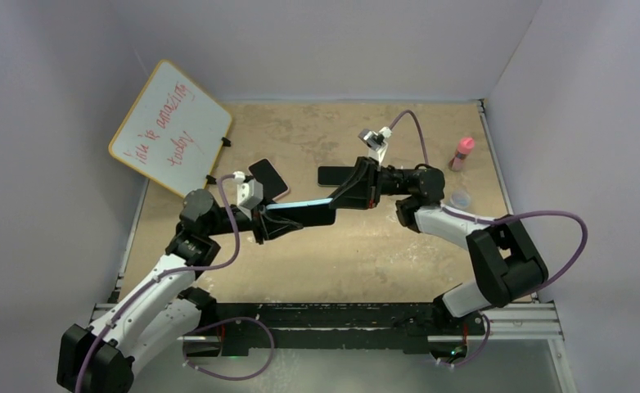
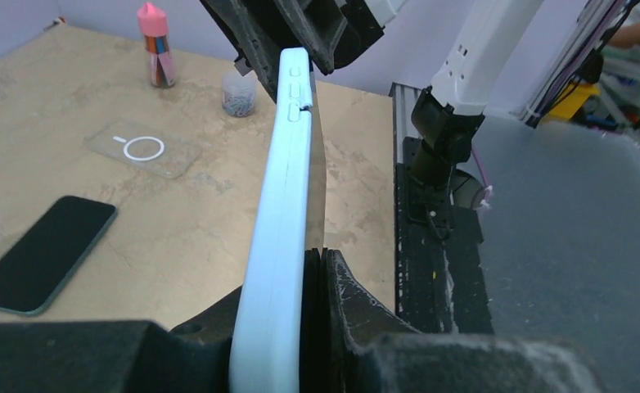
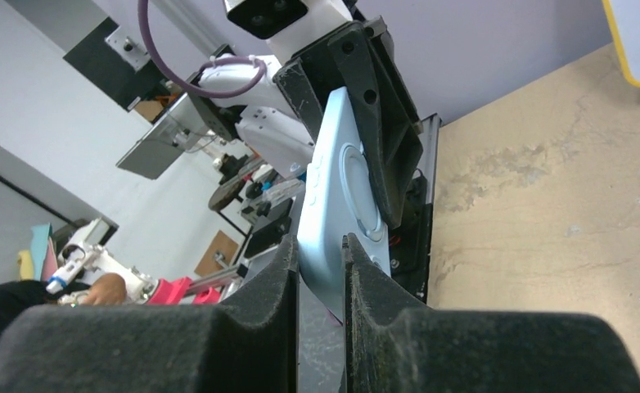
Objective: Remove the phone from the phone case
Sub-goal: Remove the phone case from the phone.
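A phone in a light blue case (image 1: 300,208) hangs level above the middle of the table, held between both arms. My left gripper (image 1: 272,223) is shut on its left end. In the left wrist view the case (image 2: 280,196) runs edge-on away from my left gripper (image 2: 302,264), with its side buttons showing. My right gripper (image 1: 345,195) is shut on the other end. In the right wrist view the case's near corner sits between my right gripper's (image 3: 321,247) pads, with the ring farther off. The phone's dark face (image 2: 317,164) shows broadly in the top view.
A black phone (image 2: 42,254) and a clear case with a white ring (image 2: 141,149) lie on the table. A pink-capped bottle (image 1: 462,153) and a small clear jar (image 1: 461,198) stand at the right. A whiteboard (image 1: 171,127) leans at the back left, with another dark phone (image 1: 269,178) beside it.
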Action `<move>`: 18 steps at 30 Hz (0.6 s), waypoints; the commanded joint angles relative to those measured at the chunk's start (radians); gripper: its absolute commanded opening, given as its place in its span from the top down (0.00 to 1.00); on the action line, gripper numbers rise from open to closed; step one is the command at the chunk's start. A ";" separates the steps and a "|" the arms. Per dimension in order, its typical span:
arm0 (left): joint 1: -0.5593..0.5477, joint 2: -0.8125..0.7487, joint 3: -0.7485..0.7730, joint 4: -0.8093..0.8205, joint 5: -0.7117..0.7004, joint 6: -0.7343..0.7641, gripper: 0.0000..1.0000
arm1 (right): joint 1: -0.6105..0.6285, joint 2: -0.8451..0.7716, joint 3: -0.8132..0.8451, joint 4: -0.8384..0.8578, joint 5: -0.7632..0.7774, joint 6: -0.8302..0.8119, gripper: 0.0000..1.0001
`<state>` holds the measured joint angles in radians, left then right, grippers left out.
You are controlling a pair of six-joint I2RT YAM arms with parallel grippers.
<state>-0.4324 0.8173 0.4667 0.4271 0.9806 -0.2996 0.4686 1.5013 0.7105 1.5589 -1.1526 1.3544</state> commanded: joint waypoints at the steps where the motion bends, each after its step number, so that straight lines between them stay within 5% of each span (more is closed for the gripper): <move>1: -0.050 -0.003 0.097 -0.054 0.032 0.364 1.00 | 0.006 -0.035 0.050 0.339 0.023 0.129 0.87; 9: -0.068 0.002 0.143 -0.121 0.015 0.527 1.00 | 0.007 -0.036 0.054 0.342 -0.004 0.158 0.87; 18: -0.068 -0.048 0.083 0.000 0.030 0.475 1.00 | 0.007 0.002 0.063 0.344 -0.016 0.202 0.88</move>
<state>-0.4835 0.8082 0.5461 0.2546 0.9833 0.1215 0.4648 1.4796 0.7403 1.5837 -1.1969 1.4849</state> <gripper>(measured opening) 0.181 0.187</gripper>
